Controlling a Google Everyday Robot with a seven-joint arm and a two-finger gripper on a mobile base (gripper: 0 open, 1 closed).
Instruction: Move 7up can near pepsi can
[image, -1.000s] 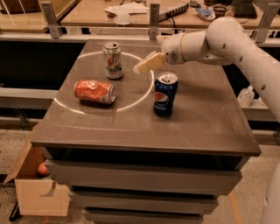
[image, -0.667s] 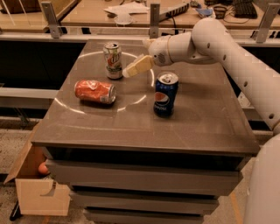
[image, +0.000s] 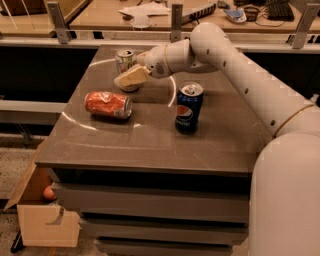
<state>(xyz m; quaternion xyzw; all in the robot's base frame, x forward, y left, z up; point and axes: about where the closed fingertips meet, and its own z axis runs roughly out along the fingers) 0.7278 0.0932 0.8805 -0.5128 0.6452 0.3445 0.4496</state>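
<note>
The 7up can stands upright at the back left of the grey table; only its silver top and upper body show. My gripper is right at this can, in front of its lower half and covering it. The white arm reaches in from the right. The pepsi can, dark blue with the round logo, stands upright near the table's middle, to the right of and nearer than the 7up can, apart from the gripper.
An orange dented can lies on its side at the left, in front of the 7up can. A cardboard box sits on the floor at the lower left. A railing with posts and a desk run behind the table.
My gripper has moved left from above the pepsi can's side to the 7up can and now covers its lower half. The cans have not moved.
</note>
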